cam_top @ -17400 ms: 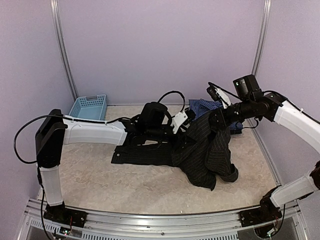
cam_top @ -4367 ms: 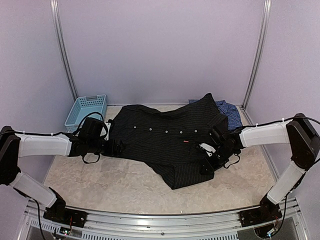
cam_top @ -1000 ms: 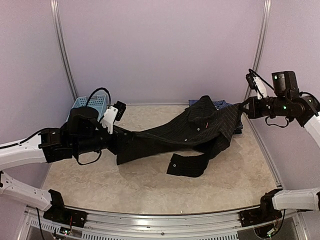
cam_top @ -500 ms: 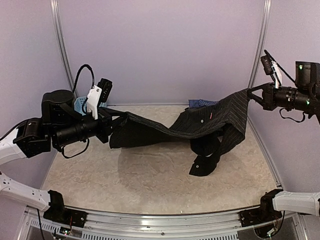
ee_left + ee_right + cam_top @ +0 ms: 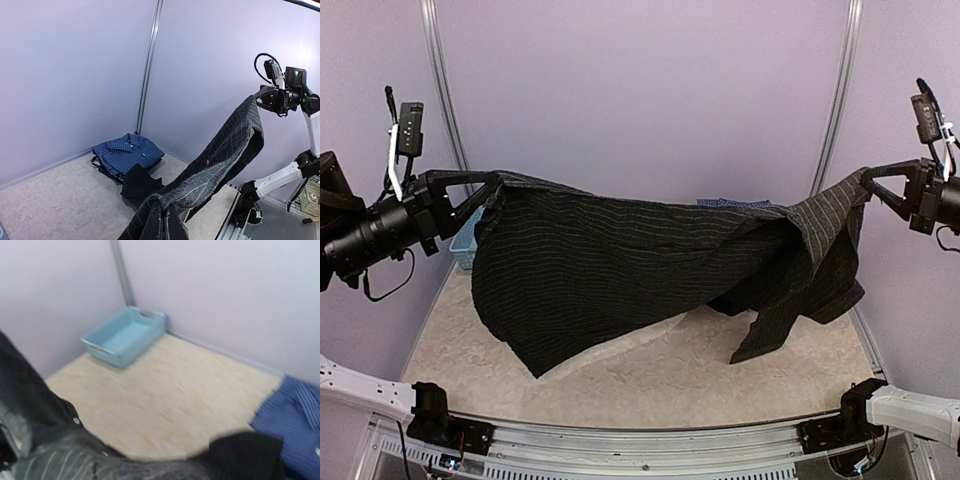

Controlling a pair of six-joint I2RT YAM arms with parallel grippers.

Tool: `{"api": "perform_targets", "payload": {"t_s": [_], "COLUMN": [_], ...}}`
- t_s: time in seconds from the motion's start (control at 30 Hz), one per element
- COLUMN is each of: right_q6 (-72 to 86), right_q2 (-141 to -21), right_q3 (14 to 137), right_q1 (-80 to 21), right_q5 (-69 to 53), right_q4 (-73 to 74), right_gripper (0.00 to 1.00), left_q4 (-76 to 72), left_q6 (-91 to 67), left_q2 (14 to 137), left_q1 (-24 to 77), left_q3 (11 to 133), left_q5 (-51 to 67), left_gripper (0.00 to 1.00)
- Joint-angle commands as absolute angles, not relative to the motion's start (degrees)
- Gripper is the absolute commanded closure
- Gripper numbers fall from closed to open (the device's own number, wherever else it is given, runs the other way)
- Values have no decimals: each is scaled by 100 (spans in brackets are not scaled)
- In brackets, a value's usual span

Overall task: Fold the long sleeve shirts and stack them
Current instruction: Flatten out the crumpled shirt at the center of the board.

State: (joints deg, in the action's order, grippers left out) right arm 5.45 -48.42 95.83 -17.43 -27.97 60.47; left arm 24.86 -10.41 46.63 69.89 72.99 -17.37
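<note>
The black pinstriped shirt [image 5: 620,260] hangs stretched in the air between both arms, its lower hem and one sleeve [image 5: 770,325] dangling just above the table. My left gripper [image 5: 488,186] is shut on its left top edge, high at the left. High at the right, my right gripper [image 5: 867,181] is shut on the other top edge. In the left wrist view the cloth [image 5: 225,150] bunches over my closed fingers [image 5: 156,222]. Black cloth [image 5: 100,460] covers the jaws in the blurred right wrist view. The blue checked shirt [image 5: 127,152] lies folded in the back right corner.
A light blue plastic basket [image 5: 122,337] stands in the back left corner, mostly hidden behind the hanging shirt in the top view [image 5: 463,245]. Purple walls close in the beige tabletop [image 5: 660,375] on three sides.
Both arms have risen and swung outward. The black shirt has come off the table and now hangs spread wide between the two grippers.
</note>
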Motion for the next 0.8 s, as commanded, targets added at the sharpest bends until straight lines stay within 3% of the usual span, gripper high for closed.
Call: {"api": "perform_targets", "payload": {"t_s": [0.0,0.3,0.77], "right_q6": [765,1190,1991], "right_q2": [-4700,-4861,-4942], "right_q3": [10145,11280,11342], "right_q1": [-1696,-1696,-1696], "right_q5": [-3418,-3669,-4824], "right_q4": [6078,6021,4971], "right_gripper": [100,100,100], "left_q4": [2432,2109,1898], "left_q6": [-1063,-876,-568], "left_q2": [4567,4260,4150], "left_q1": [7033,7031,7032], "left_q3": [7457,7633,7907], "left_q5": [-1129,-799,-834], "left_gripper": [100,100,100]}}
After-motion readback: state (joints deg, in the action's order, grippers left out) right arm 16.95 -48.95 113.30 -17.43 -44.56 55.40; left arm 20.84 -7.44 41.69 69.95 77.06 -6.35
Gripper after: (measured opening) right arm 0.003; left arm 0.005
